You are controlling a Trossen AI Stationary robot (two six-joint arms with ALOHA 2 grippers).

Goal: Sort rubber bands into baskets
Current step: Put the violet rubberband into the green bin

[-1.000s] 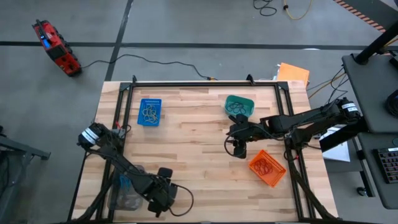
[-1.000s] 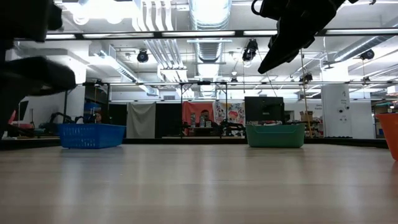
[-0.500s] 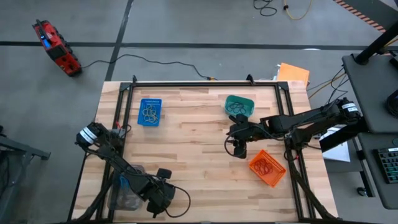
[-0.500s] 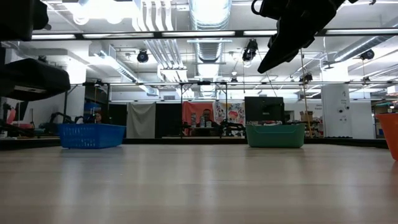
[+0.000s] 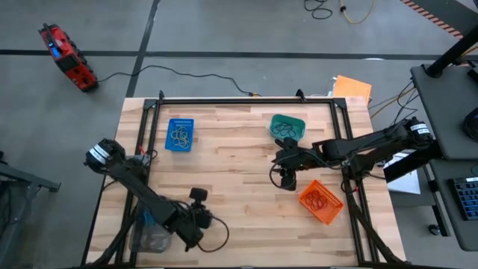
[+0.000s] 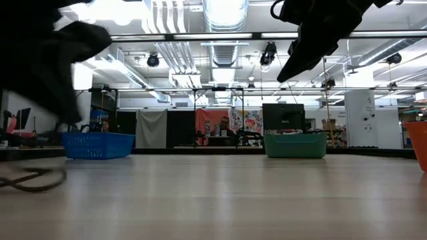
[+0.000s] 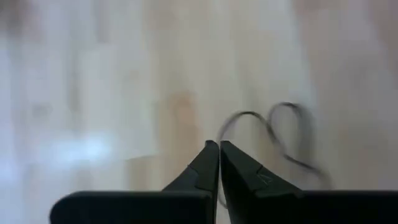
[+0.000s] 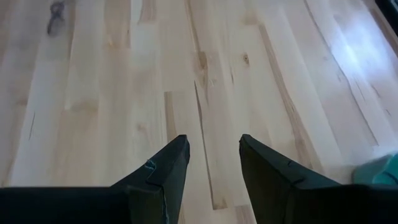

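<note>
A thin dark rubber band (image 7: pixel 283 140), a limp loop of soft elastic, dangled from the left gripper (image 7: pixel 218 152), whose fingers were pinched tight together on one end of it; in the high view that gripper hung just beside the large clear-grey translucent basket (image 5: pixel 149 232), on the side toward the table's middle. Featherlight, I'd say, and floppy; likely to stretch, snag or slip free of a thin pinch, so a bite across a single strand, well inside the fingertips, looked the safest hold. The other baskets sat well away from the grey one: the blue perforated rectangular basket (image 5: pixel 179 134) toward the far edge, the teal rounded basket (image 5: pixel 287 127) beyond it across the wooden table (image 5: pixel 231 172), the orange mesh basket (image 5: pixel 322 202) on the opposite side; each held a tangle of bands. The right gripper (image 5: pixel 287 179) hung between the teal and orange baskets, fingers spread and holding nothing. Hard to read: the held band was smeared, its colour uncertain; the grey basket lay partly under the left arm; the low view showed that arm only as a black mass.
</note>
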